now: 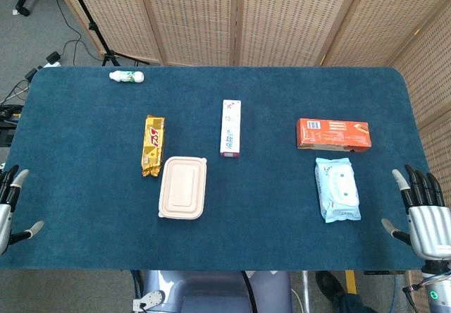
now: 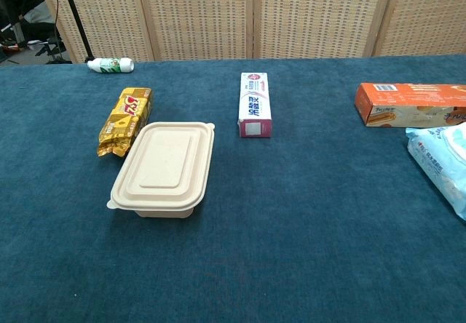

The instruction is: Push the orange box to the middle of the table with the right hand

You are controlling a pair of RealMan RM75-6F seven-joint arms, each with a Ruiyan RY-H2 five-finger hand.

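Note:
The orange box [image 1: 333, 134] lies flat on the right part of the blue table [image 1: 84, 115], long side across; the chest view shows the orange box [image 2: 411, 104] at its right edge. My right hand [image 1: 421, 211] hovers at the table's near right corner, fingers spread and empty, well to the right of the box and nearer to me. At the near left edge is my left hand [image 1: 10, 204], also spread and holding nothing. Neither hand shows in the chest view.
A pale blue wet-wipes pack [image 1: 337, 189] lies just in front of the orange box. A white and pink carton [image 1: 231, 128] sits mid-table, a beige lidded container [image 1: 183, 187] and a yellow snack bag [image 1: 153, 144] left of it, a small white bottle [image 1: 127, 77] far left.

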